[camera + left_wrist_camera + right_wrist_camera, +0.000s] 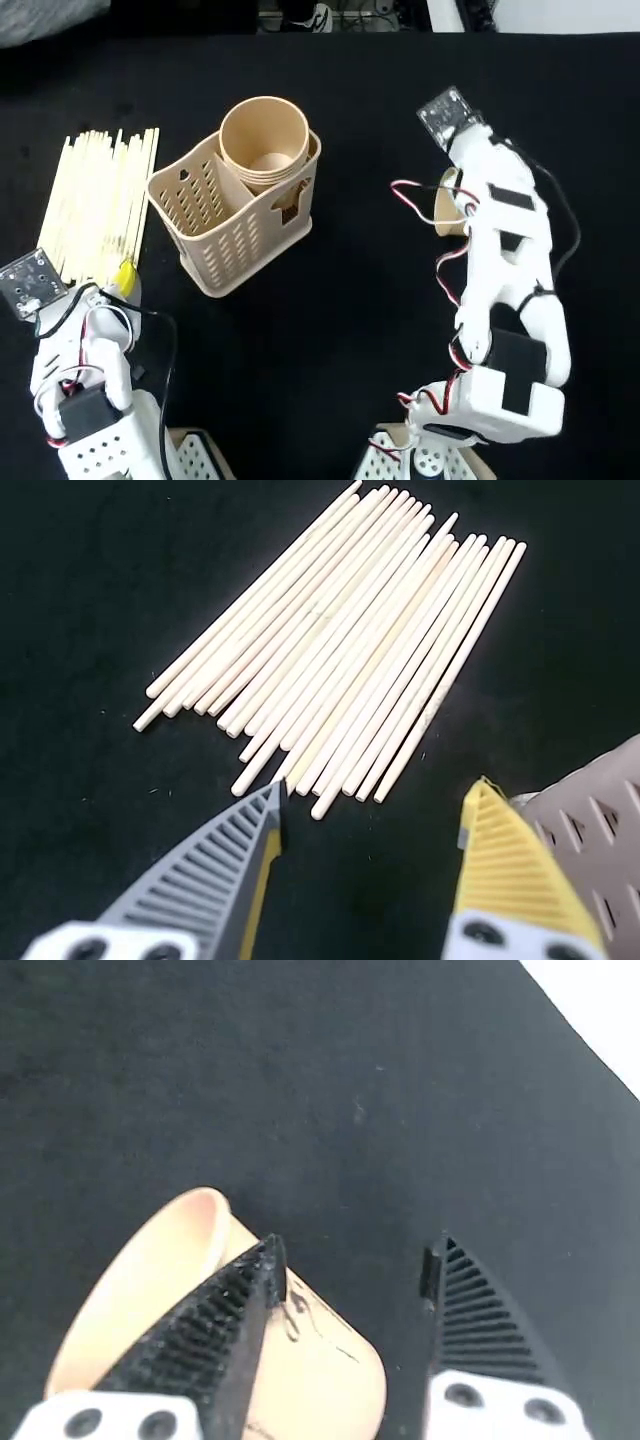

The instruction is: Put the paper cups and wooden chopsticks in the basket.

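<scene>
Hovering at lower left of the high view, left gripper (378,783) stands partly open at the near ends of the pale wooden chopsticks (340,650). Bundle's long axis runs obliquely away from the jaws, toward frame top.

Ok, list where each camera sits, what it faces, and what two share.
High view: fixed above the table, looking down on basket, chopsticks, left arm, right arm.
Left wrist view: on the left arm, looking past open left fingers at the chopsticks.
Right wrist view: on the right arm, looking past open right fingers at a lying paper cup.
Shared: chopsticks and basket, in high and left wrist views.
</scene>
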Robot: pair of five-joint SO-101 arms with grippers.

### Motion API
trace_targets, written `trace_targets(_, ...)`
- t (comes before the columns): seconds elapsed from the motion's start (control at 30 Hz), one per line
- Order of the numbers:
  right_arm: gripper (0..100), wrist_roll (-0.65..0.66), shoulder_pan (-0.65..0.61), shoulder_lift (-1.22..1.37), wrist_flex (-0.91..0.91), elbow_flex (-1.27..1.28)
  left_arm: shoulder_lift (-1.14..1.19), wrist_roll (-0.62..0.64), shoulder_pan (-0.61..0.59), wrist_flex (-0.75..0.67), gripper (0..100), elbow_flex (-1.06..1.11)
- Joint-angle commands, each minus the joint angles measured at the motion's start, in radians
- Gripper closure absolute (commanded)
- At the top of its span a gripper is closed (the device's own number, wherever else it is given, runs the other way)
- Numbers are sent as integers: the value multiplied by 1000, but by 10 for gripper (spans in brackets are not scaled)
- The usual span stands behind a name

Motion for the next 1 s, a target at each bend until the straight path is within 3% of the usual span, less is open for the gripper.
trace_targets(0.0, 767, -17, 41, -59, -26, 22, -9, 11, -1, -20, 716, -13)
trace_targets(0.17, 737, -147, 6, -219, 9, 19, -9, 11, -1, -21, 716, -12)
trace_targets(0.43, 728, -192, -173, -401, 338, 44, -9, 11, -1, -23, 716, -10)
trace_targets(0.6, 727, -172, -135, -337, 301, 77, -9, 11, -1, -23, 716, -10)
trace_targets(0.8, 729, -12, 29, -130, 48, 70, -9, 11, -1, -23, 716, -10)
trace_targets(0.97, 737, 44, 84, -35, 6, 16, -9, 11, -1, -23, 716, -10)
